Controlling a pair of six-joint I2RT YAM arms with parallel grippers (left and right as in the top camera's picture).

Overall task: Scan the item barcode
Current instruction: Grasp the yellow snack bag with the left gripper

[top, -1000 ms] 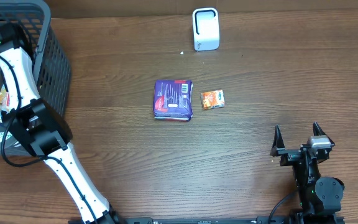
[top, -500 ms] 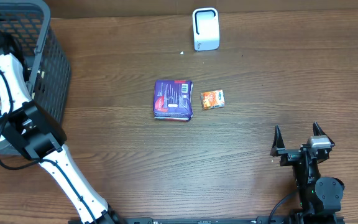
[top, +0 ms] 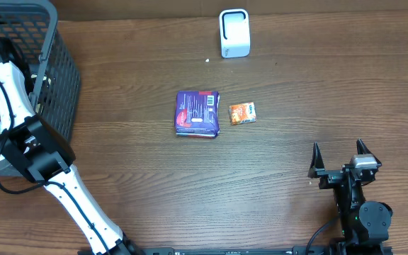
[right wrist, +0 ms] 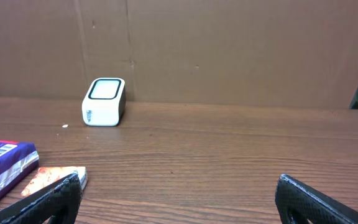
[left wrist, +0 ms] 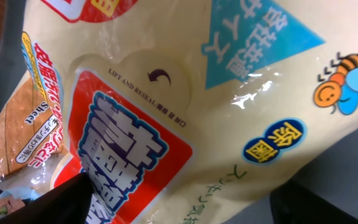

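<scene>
Left gripper (left wrist: 182, 202): the fingers are spread wide and nothing is clamped yet; contact cannot be confirmed. The cream packet (left wrist: 229, 118) is found directly ahead, between the fingers, inside the basket (top: 62, 78) and beside a brown packet (left wrist: 17, 143). The right gripper (top: 338, 152) is held fully open, empty, well apart. The scanner (top: 234, 33) is placed farthest off.

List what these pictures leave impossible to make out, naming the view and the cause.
- Cream packet: left wrist, cropped by every edge but the left; no barcode shows.
- Left gripper fingers: left wrist, bottom edge cuts them; grip unclear.
- Basket contents: overhead, mesh and left arm cover them.
- Purple pack barcode: overhead, too small.
</scene>
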